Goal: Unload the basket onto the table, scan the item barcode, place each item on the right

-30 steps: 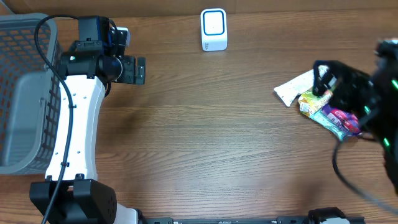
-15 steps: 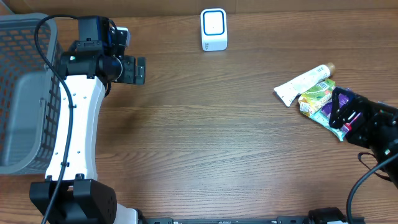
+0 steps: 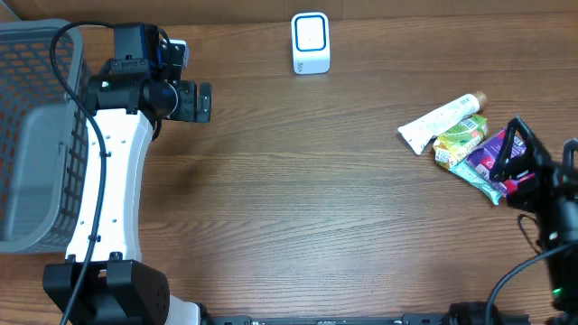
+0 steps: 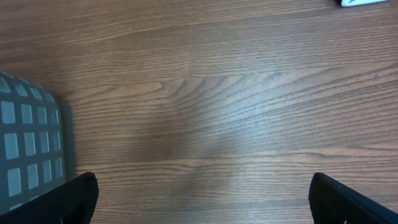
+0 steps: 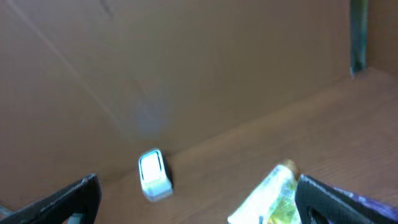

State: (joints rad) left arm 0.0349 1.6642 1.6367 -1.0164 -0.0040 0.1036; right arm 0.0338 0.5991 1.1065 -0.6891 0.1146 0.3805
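the right fingers (image 5: pixel 68 200) are hanging spread and empty over the pile of packets (image 3: pixel 461 137) and white tube (image 3: pixel 440 121) at the counter's (image 3: pixel 316 199) right side, well apart from the scanner (image 3: pixel 311 42); closing here would catch nothing. the left fingers (image 4: pixel 74 199) are idling released.

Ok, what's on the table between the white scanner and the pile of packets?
Nothing. In the overhead view the stretch of table from the white scanner to the pile of packets is bare wood.
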